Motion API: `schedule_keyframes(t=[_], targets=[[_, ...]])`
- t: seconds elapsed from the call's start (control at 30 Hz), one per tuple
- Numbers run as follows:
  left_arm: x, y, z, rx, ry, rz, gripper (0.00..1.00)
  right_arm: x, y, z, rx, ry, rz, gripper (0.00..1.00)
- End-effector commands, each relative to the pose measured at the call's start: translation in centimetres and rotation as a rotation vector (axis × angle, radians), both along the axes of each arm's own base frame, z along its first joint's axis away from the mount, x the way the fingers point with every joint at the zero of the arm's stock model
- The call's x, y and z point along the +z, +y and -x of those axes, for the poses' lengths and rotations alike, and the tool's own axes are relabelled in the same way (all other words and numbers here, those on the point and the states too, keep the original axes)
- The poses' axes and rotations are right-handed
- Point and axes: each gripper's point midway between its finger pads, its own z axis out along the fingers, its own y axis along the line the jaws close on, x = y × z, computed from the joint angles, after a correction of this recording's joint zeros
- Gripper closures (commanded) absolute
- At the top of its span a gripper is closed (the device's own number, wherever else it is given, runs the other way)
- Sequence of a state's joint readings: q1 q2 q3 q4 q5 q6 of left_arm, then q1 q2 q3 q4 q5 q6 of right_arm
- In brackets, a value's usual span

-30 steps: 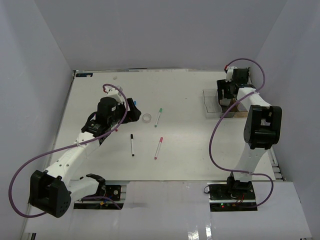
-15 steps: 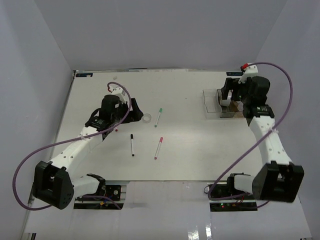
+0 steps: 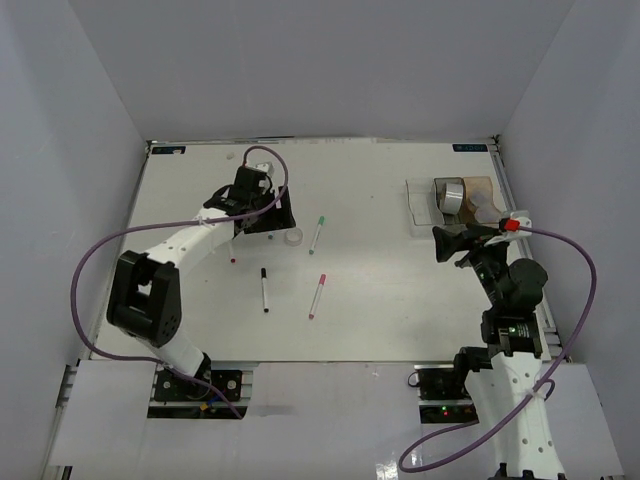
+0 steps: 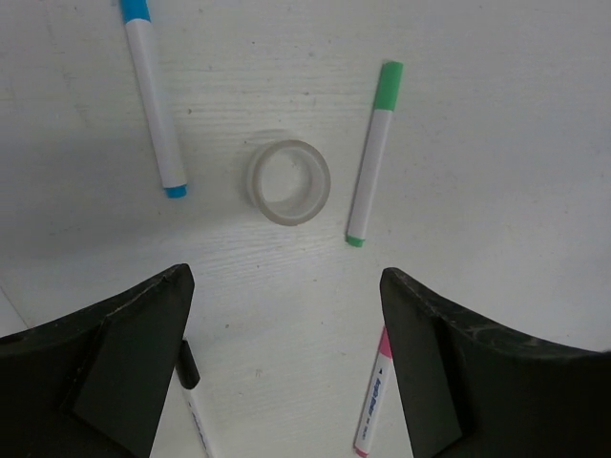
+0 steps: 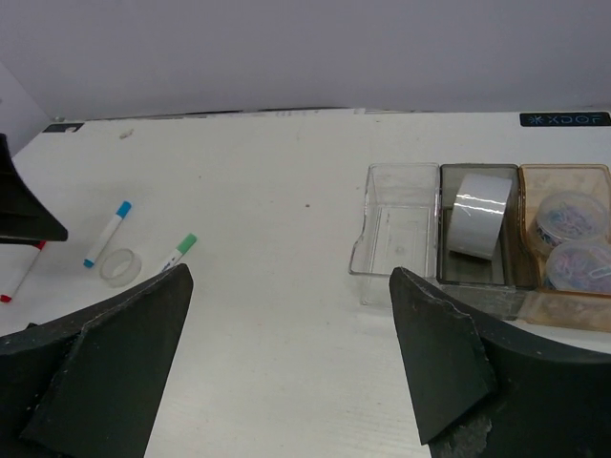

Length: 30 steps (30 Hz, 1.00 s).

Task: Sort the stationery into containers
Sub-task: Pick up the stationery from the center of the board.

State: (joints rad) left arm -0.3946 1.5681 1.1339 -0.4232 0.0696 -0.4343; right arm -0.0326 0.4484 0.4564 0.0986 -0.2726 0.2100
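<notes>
My left gripper point(image 3: 277, 221) is open and empty, hovering just left of a clear tape roll point(image 3: 293, 236). In the left wrist view the roll point(image 4: 288, 181) lies ahead of the open gripper point(image 4: 286, 382), between a blue-capped pen point(image 4: 153, 100) and a green-capped pen point(image 4: 370, 157). A pink-capped pen point(image 4: 372, 401) and a black-capped pen point(image 4: 193, 393) lie near the fingertips. My right gripper point(image 3: 442, 243) is open and empty, just in front of the three joined bins point(image 3: 421, 210). The clear bin point(image 5: 401, 229) is empty. The smoky grey bin point(image 5: 453, 272) holds a grey tape roll point(image 5: 477, 227). The amber bin point(image 5: 563, 303) holds two clear round tubs.
A red-capped pen point(image 5: 17, 277) lies left of the tape roll, beside my left arm. The green pen point(image 3: 318, 232), pink pen point(image 3: 316, 296) and black pen point(image 3: 264, 290) are spread over the table's middle. Grey walls close in the table on three sides.
My right arm has pulled back from over the bins toward the near edge. My left arm has swung further out, its gripper now beside the clear tape roll.
</notes>
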Motion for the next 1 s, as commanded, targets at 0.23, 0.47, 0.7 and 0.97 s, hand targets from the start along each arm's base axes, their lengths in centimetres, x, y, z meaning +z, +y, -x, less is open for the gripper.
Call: schedule_keyframes(t=[0.23, 0.47, 0.7, 0.97], targets=[[-3.2, -0.3, -4.4, 0.035, 0.052, -0.211, 0.27, -0.9, 1.0, 0.6, 0.032, -0.033, -0.052, 0.10], [-6.0, -1.8, -5.1, 0.016, 0.089, -0.288, 0.37, -1.7, 1.6, 1.1, 0.051, -0.026, -0.041, 0.10], [-7.7, -1.5, -4.7, 0.026, 0.128, -0.328, 0.48, -2.2, 1.7, 1.1, 0.051, -0.021, -0.038, 0.10], [-7.6, -1.9, -4.7, 0.016, 0.124, -0.321, 0.76, -2.3, 2.1, 1.2, 0.076, -0.010, -0.029, 0.10]])
